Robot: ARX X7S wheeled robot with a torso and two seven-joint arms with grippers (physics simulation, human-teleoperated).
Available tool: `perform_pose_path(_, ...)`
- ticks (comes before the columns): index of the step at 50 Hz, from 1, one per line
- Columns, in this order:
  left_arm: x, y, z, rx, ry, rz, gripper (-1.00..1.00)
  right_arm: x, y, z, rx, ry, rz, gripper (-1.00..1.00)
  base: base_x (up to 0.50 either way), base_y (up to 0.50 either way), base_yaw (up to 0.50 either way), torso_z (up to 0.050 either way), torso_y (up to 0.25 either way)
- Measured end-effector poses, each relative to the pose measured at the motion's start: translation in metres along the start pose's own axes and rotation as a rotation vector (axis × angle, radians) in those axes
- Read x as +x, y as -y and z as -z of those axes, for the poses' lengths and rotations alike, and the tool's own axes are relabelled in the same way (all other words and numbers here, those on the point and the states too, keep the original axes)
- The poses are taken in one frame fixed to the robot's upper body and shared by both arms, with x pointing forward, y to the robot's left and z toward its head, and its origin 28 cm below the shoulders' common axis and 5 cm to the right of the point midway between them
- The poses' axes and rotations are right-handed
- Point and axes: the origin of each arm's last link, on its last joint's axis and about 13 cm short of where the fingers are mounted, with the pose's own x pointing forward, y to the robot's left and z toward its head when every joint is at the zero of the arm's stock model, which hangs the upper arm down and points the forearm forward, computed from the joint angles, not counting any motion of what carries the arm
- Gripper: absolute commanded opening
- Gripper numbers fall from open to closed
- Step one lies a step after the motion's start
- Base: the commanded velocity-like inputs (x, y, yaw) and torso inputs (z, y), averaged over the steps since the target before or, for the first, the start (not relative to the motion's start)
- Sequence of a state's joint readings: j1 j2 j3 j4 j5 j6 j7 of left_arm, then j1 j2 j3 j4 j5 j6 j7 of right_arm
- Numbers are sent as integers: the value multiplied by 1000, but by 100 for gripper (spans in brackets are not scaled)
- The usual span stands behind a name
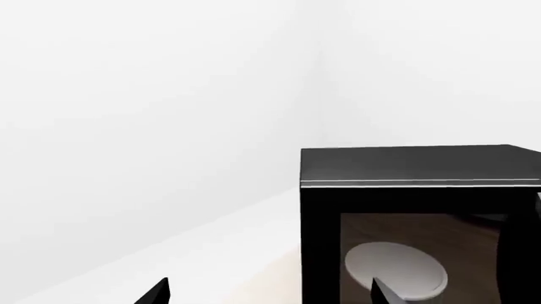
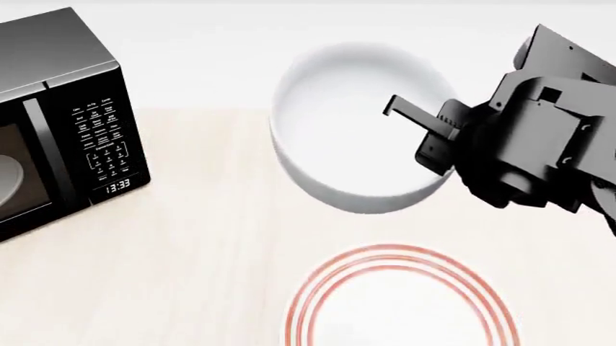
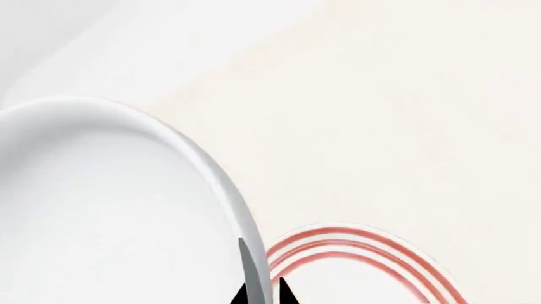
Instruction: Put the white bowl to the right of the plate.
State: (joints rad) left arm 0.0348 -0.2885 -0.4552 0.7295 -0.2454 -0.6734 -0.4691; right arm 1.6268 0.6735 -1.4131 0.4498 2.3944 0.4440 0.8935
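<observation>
While the right gripper [image 2: 435,144] pinches the white bowl's [image 2: 351,130] right rim, bowl raised beyond the plate [image 2: 405,306], it should travel right, stay level, then lower beside the plate without touching.

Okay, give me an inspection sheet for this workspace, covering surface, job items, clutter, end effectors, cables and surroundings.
Surface: pale wood-look table, bare between the items.
Job items: white bowl tilted and lifted, beyond the plate; the plate lies flat at the near edge of the head view, partly cut off.
Clutter: black microwave at the left, display reading 13:33, a pale dish inside.
End effectors: right end effector closed on the bowl's rim, one finger inside and one outside; left end effector open, holding nothing, facing the microwave.
Cables: nothing seen.
Surroundings: plain white walls.
</observation>
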Motion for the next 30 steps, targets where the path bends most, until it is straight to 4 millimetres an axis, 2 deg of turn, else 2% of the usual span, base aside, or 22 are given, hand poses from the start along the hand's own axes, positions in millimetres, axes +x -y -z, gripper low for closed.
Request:
perform_pose_path(16, 0, 5, 1, 13, -4, 23, 100, 3, 54, -19, 168, 34, 85, -100, 0, 0, 0, 0, 1)
perform_pose_path(30, 0, 8, 2, 24, -4, 31, 100, 7, 100, -23, 309, 52, 167, -100, 0, 0, 0, 0, 1)
